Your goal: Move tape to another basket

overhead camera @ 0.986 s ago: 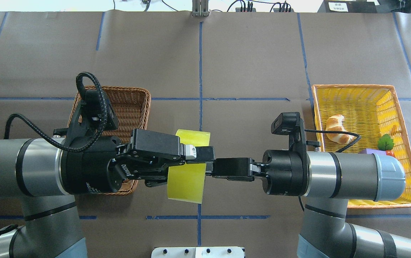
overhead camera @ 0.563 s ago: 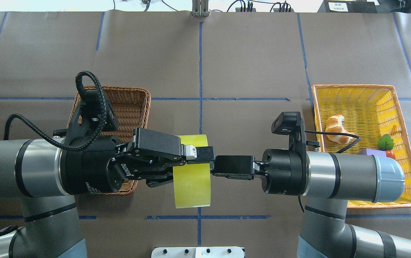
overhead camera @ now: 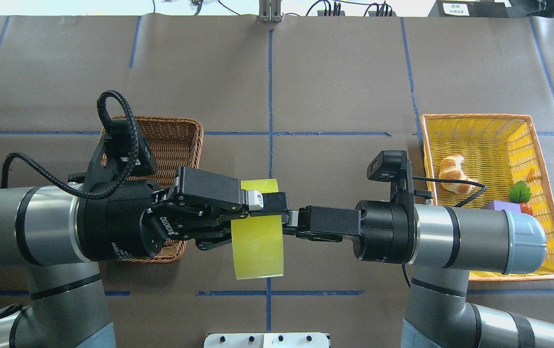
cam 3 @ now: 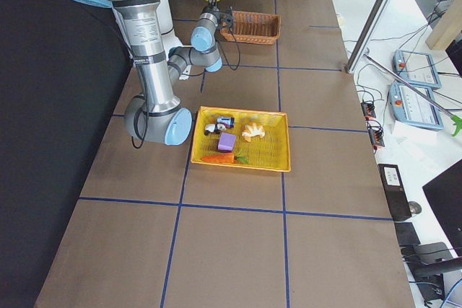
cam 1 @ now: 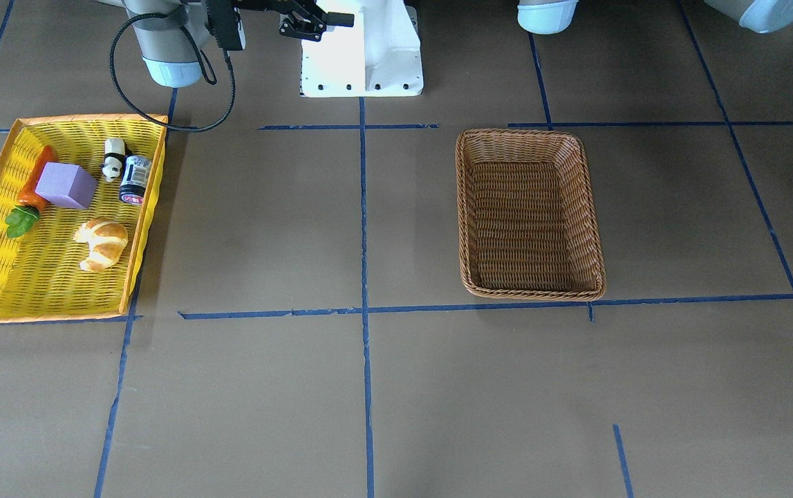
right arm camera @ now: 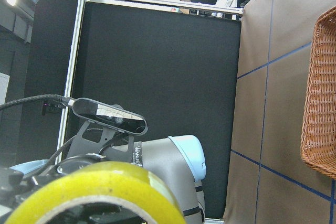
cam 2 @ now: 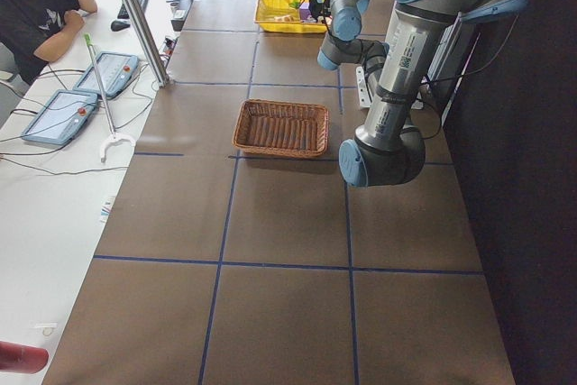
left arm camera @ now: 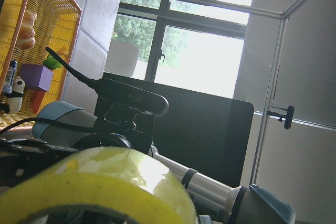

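Observation:
The yellow tape roll (overhead camera: 257, 246) hangs on edge in the air above the table's middle, between the two arms. My left gripper (overhead camera: 277, 205) is shut on the roll's upper wall, one finger lying across the top of it. My right gripper (overhead camera: 296, 220) faces it from the other side, open, its fingers drawn back beside the roll's edge. The roll fills the bottom of the left wrist view (left arm camera: 105, 182) and of the right wrist view (right arm camera: 94, 187). The brown wicker basket (overhead camera: 180, 140) sits empty under my left wrist and shows whole in the front view (cam 1: 462, 207).
The yellow basket with the orange rim (overhead camera: 489, 130) sits at the right, partly under my right forearm. It holds a croissant (overhead camera: 455, 174), a purple cube (cam 1: 64, 185), a carrot (cam 1: 33, 180), a panda figure (cam 1: 114, 158) and a small can (cam 1: 135, 180).
The roll has swung from tilted to straight in my left gripper. My right gripper's fingers have let go and drawn back toward their wrist. My left arm has shifted slightly left.

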Available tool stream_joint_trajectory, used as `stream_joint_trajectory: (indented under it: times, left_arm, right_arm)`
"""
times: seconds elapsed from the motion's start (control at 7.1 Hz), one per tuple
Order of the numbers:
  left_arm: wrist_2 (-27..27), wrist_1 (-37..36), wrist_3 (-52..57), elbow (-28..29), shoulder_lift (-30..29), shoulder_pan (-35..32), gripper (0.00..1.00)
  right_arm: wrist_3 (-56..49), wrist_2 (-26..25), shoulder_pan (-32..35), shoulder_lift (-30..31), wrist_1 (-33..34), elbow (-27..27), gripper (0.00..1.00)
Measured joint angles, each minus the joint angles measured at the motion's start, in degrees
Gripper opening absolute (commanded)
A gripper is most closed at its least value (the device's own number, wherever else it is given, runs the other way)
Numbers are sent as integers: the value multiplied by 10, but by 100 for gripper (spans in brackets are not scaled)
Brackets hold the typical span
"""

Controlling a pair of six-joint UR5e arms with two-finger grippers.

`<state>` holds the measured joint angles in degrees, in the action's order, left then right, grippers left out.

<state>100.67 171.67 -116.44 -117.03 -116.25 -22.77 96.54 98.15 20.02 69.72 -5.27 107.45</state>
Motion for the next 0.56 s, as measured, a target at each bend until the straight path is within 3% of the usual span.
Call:
stream_joint_trajectory:
  times: [0.56]
  left_arm:
    - [-6, 3, -19, -2, 7, -26, 0]
  right_arm:
    - [1, 3, 15, 18, 2, 10, 100]
